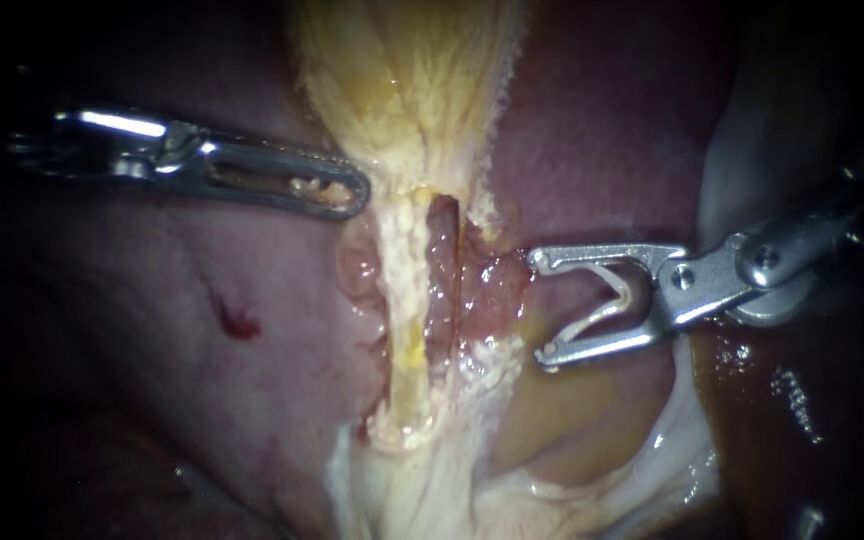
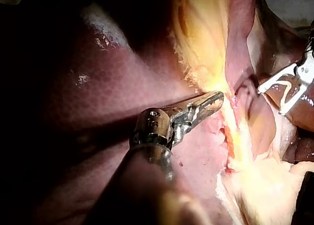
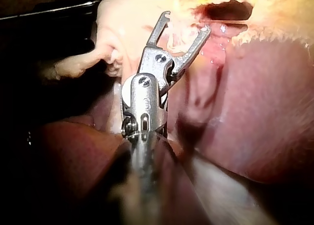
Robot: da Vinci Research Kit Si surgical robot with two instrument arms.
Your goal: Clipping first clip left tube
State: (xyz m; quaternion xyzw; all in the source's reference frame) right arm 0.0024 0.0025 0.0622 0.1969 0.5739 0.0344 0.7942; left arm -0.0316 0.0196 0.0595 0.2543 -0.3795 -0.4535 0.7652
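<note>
The yellow gallbladder (image 1: 412, 80) narrows downward into two strands with a dark slit between them. The pale yellow left tube (image 1: 399, 300) runs straight down; a pinker strand (image 1: 444, 290) lies just to its right. My left instrument (image 1: 352, 195) comes in level, its jaws shut on the gallbladder's neck beside the tube's upper end; it also shows in the left wrist view (image 2: 214, 100). My right instrument (image 1: 542, 305) holds a white V-shaped clip (image 1: 607, 300) between wide-apart jaws. Its tips stand to the right of both strands, not around them. Its jaws (image 3: 186, 22) point at the slit.
Dark red liver (image 1: 172, 300) lies on both sides, with a small blood spot (image 1: 239, 321) left of the tube. Below the right instrument sits a smooth patch of yellow-brown tissue (image 1: 562, 420) among whitish tissue (image 1: 432, 490).
</note>
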